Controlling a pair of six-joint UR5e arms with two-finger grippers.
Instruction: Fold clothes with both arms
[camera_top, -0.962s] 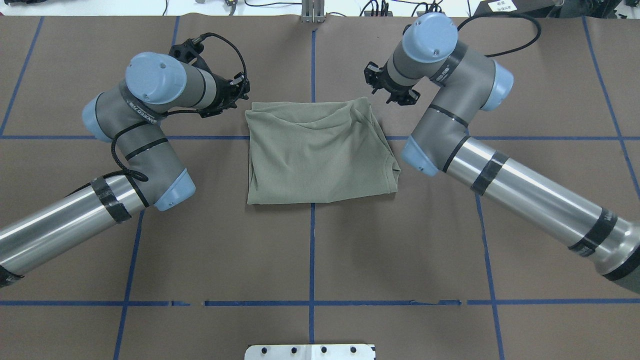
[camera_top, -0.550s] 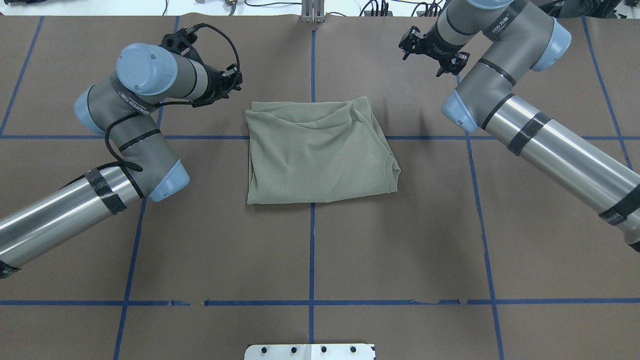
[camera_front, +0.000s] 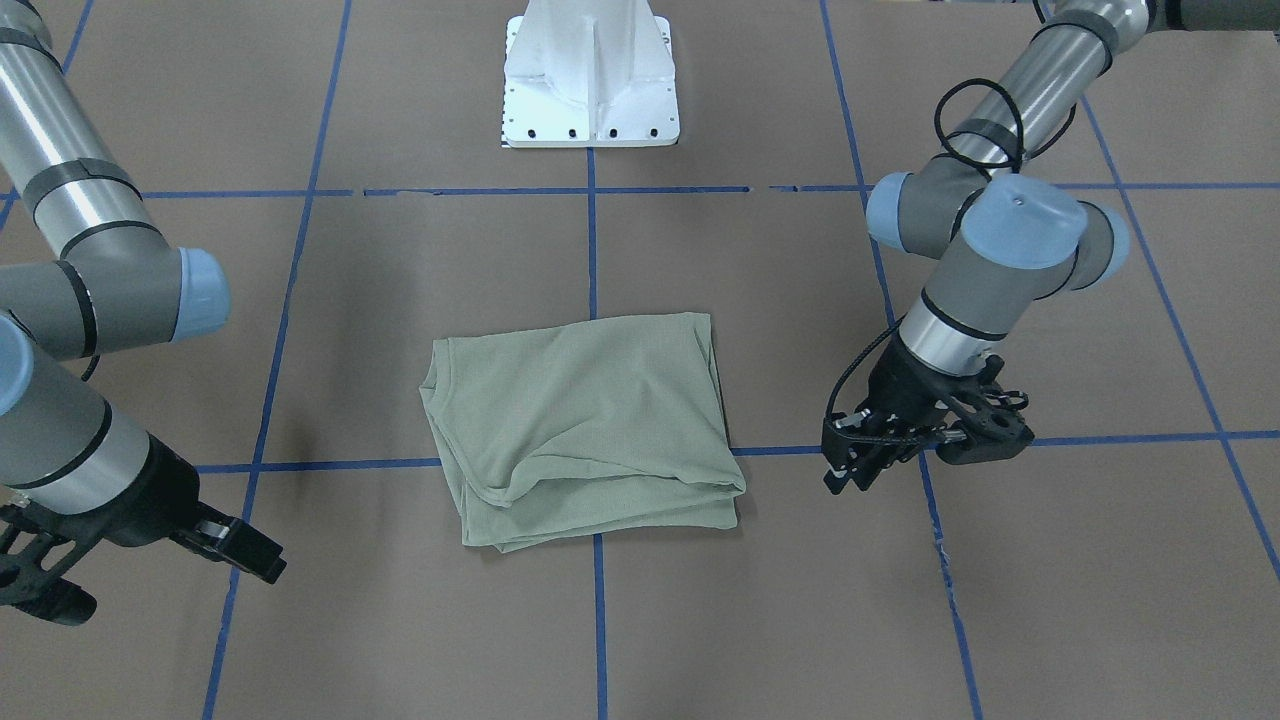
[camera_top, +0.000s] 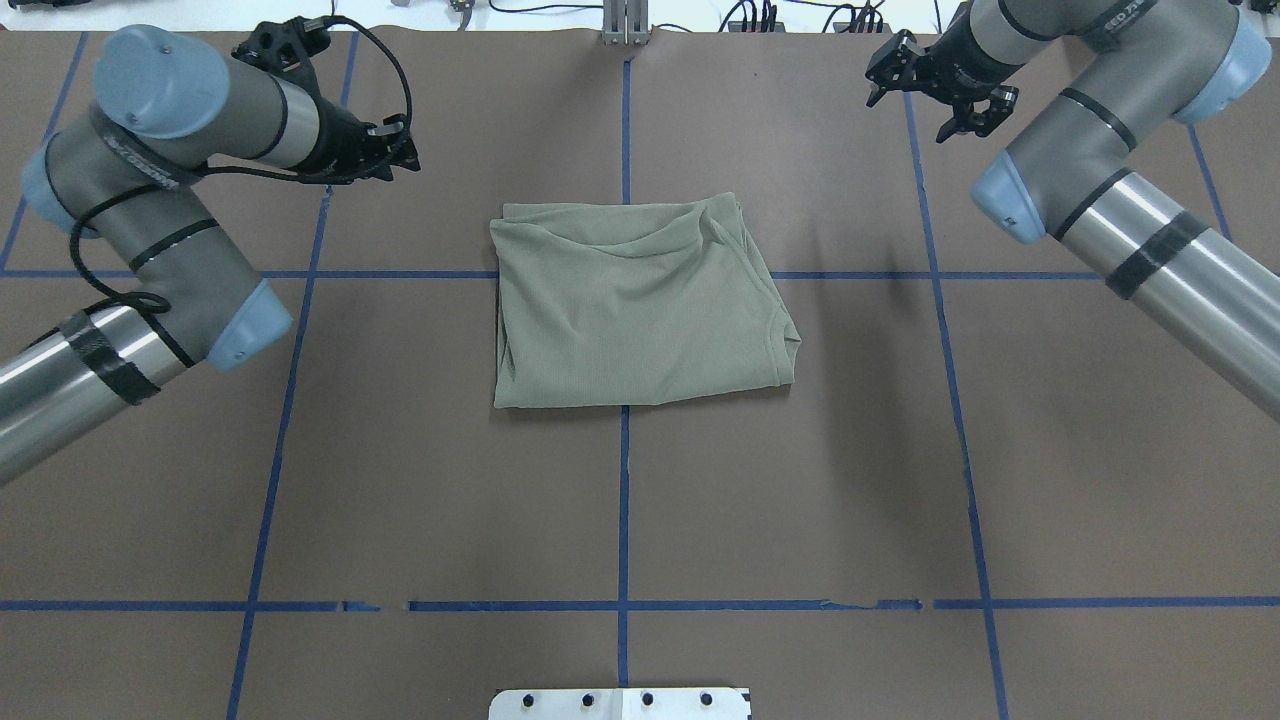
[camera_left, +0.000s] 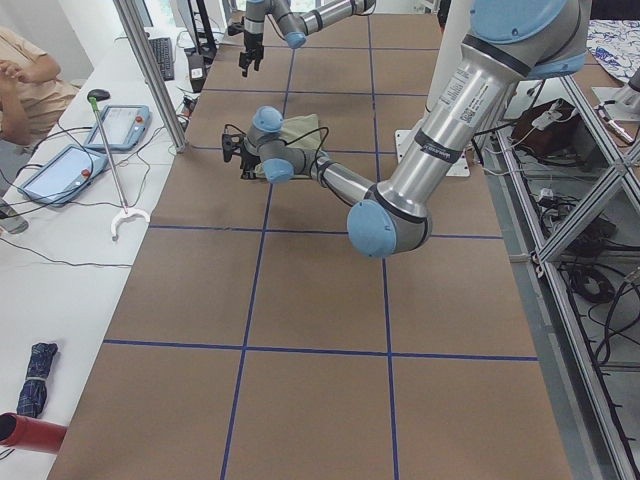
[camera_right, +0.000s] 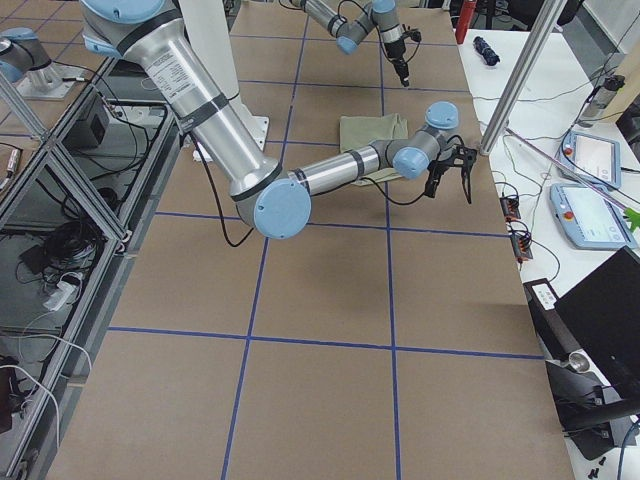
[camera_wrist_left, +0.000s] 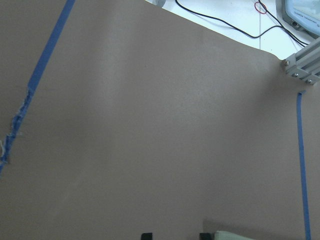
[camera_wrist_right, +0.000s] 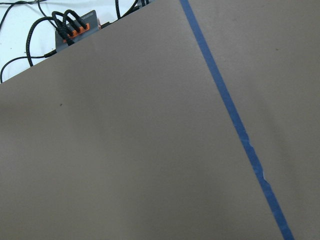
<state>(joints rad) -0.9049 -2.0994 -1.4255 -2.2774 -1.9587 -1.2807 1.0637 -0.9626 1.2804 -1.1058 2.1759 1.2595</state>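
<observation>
The clothes are one sage-green shirt (camera_top: 640, 300) (camera_front: 580, 420), lying folded into a rough square in the middle of the brown table; nothing touches it. My left gripper (camera_top: 403, 152) (camera_front: 840, 475) hovers off the shirt's far left corner. Its two fingertips (camera_wrist_left: 204, 235) stand apart at the bottom of the left wrist view, nothing between them, with a shirt corner (camera_wrist_left: 235, 236) beside them. My right gripper (camera_top: 915, 90) (camera_front: 255, 560) is raised near the table's far right and looks open and empty. The right wrist view shows bare table, blue tape and cables beyond the edge.
Blue tape lines (camera_top: 623, 500) grid the brown table cover. The white base mount (camera_front: 590, 80) sits at the robot's side. An aluminium post (camera_top: 625, 22) and cables run along the far edge. Beyond it a person (camera_left: 25, 85) sits by tablets (camera_left: 120, 125).
Both arms have drawn back from the shirt. The right gripper swung far right toward the table's far edge, and the left gripper moved left and back. The shirt has not moved.
</observation>
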